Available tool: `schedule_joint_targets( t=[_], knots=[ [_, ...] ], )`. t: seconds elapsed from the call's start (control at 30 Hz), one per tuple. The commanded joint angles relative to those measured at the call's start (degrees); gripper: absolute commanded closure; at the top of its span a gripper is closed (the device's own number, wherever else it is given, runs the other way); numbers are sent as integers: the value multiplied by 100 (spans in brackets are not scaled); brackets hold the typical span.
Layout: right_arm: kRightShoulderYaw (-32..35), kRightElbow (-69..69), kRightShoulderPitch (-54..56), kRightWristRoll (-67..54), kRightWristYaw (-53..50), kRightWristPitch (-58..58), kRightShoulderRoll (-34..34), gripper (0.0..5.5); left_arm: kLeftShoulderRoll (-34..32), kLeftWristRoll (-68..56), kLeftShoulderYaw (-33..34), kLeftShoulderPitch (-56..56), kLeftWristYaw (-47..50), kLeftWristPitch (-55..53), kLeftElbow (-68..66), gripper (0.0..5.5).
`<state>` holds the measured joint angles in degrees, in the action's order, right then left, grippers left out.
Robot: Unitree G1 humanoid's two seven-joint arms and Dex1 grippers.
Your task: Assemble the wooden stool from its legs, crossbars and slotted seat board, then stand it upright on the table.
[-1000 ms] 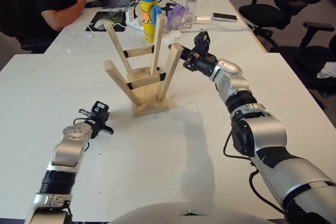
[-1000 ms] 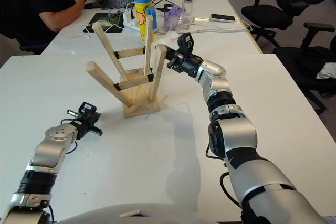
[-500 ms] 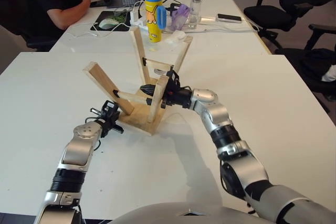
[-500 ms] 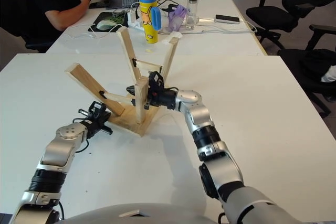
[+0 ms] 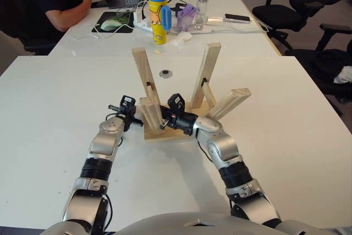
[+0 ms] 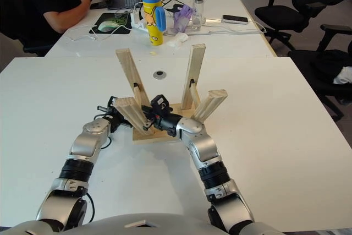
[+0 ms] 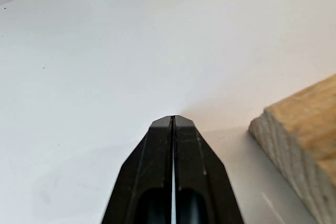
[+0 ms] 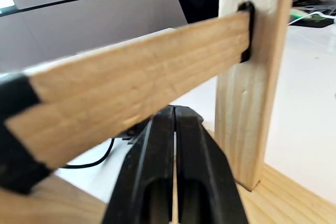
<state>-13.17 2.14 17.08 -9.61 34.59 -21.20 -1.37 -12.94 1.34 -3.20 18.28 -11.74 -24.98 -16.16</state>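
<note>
as both arms have drawn in close, the left gripper (image 7: pixel 173 124) sits clenched and empty just beside the stool (image 5: pixel 181 97), and the right gripper (image 8: pixel 175 111) is clenched on nothing under a crossbar (image 8: pixel 136 82), no longer at a leg top. the stool has been turned on the table. its seat board (image 5: pixel 165 134) still lies flat, midway between the near and far edges of the table (image 5: pixel 49 136), legs up. it looks assembled, so flipping it upright likely remains. a small round disc (image 5: pixel 164 74) lies beyond it.
</note>
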Motion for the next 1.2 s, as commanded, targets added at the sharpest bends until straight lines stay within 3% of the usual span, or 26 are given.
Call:
schedule_joint_targets(
  t=[0.03, 0.2, 0.3, 0.5, 0.63, 0.7, 0.8, 1.0, 1.2],
  knots=[
    [376, -1008, -425, -471, -403, -149, -155, 550, 123, 159, 138, -327, 479, 194, 680, 546],
    [912, -2164, -1234, -1799, -1038, -1136, -530, 550, 257, 324, 378, -1182, 1033, 256, 2327, 546],
    [1393, -2225, -1431, -3604, -1080, -2038, -775, 550, 334, 318, 371, -1596, 1103, 439, 2819, 546],
    [1881, -2329, -2059, -5533, -1316, -3202, -120, 550, 418, 325, 74, -2084, 962, 488, 3298, 546],
    [1708, -3079, -3079, -4742, -743, -3161, 1341, 550, 385, 233, 73, -2802, 844, 280, 3904, 546],
    [1482, -3266, -3504, -3534, -547, -2267, 1986, 550, 386, 162, 184, -3162, 818, 64, 4249, 546],
    [1448, -3024, -3822, -2228, -520, -1031, 2429, 550, 405, 77, 178, -3590, 764, -220, 4731, 546],
    [1637, -1478, -3445, -617, -1187, 684, 2344, 550, 129, 183, -245, -3715, 390, -615, 4578, 546],
    [1442, -893, -3095, -86, -1522, 1087, 2012, 550, -172, 342, -479, -3644, 148, -950, 4196, 546]
  ],
)
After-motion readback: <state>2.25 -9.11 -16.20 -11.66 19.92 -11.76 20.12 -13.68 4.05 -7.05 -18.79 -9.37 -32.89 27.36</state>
